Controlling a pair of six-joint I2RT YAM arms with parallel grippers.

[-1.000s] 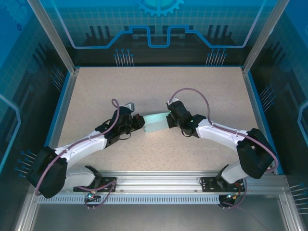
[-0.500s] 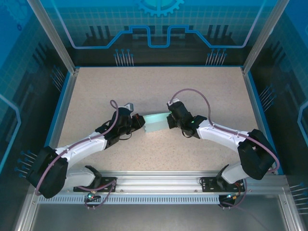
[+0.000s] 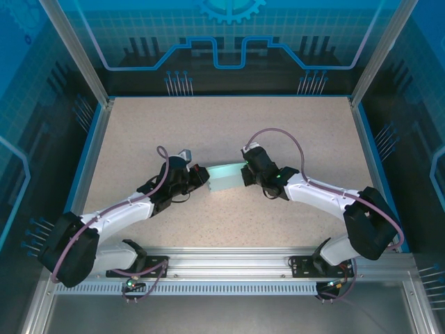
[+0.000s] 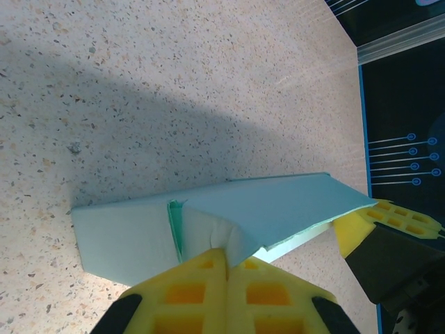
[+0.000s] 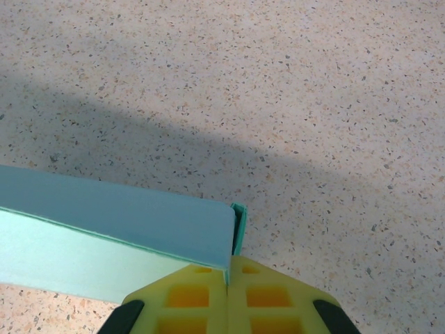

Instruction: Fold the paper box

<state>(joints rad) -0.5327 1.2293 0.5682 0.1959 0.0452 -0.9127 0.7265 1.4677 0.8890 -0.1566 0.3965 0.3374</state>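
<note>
Left claw [image 3: 201, 174]: closed, its yellow pads pinched together on a pale flap at the left end of the paper box [image 3: 224, 177]. The wrist view shows the flap running in between the pads [image 4: 226, 257].
Box position: mid-table [image 3: 208, 118], a little near of centre, spanning the gap between the two claws and touching both.
Long axis: left to right, with the right end slightly farther away than the left.
Right claw [image 3: 245, 174]: closed as well, pads shut on the right end edge of the box, at its corner [image 5: 228, 268].
Key relation: the box lies to the right of the left claw and to the left of the right claw. Each arm is at its own end, so neither is nearer, and the next fold probably has to work against these two end grips.
Look of the box: thin light-blue card [image 4: 278, 205] with a long upper panel and a paler side face below it [image 5: 118, 223]. It seems partly formed, since the left end flap sits creased and loose rather than tucked.
</note>
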